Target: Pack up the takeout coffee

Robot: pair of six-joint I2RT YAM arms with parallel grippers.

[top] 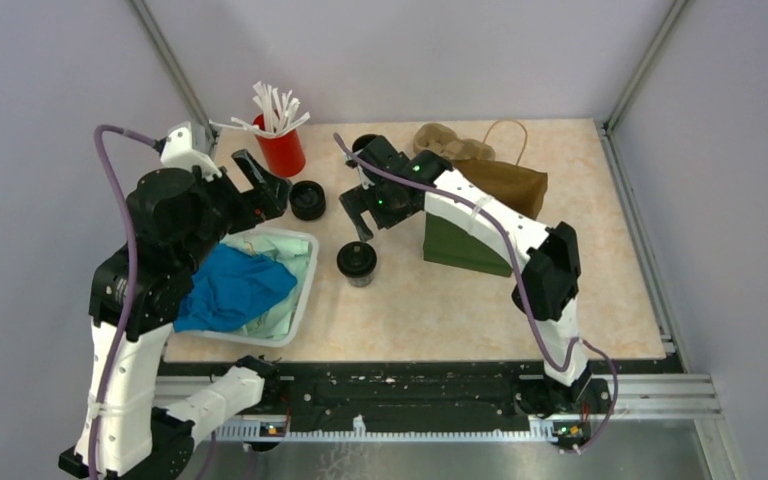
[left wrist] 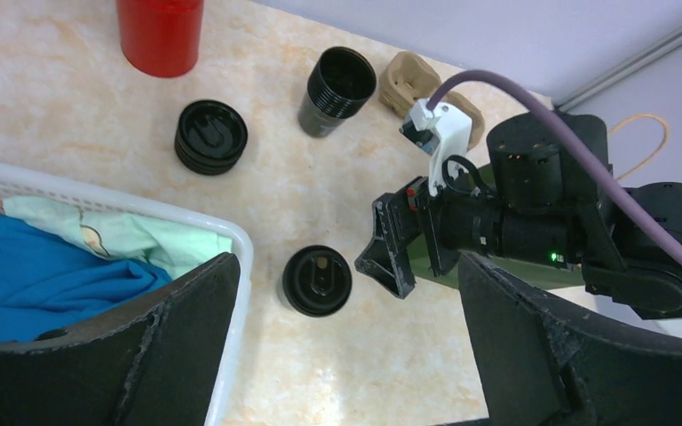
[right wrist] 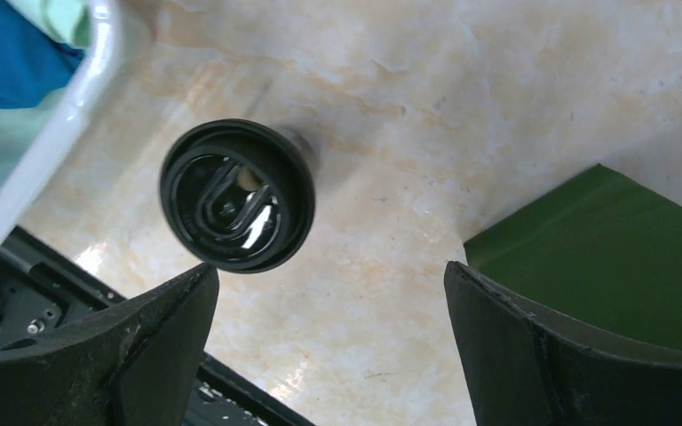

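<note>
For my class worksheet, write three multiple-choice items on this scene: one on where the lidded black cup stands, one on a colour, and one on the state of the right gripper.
1. Where does the lidded black cup stand?
A. On the table, between the white basket and the dark green object
B. In the pulp tray
C. On a stack of lids

2. What colour is the cup of white sticks?
A. Black
B. Red
C. Green

3. How is the right gripper?
A. Shut on the cup
B. Shut on nothing
C. Open and empty

Answers:
1. A, as the top view shows it on bare table between the two.
2. B, as its wall is plainly red.
3. C, as the right wrist view shows its fingers wide apart with nothing between them.
</note>
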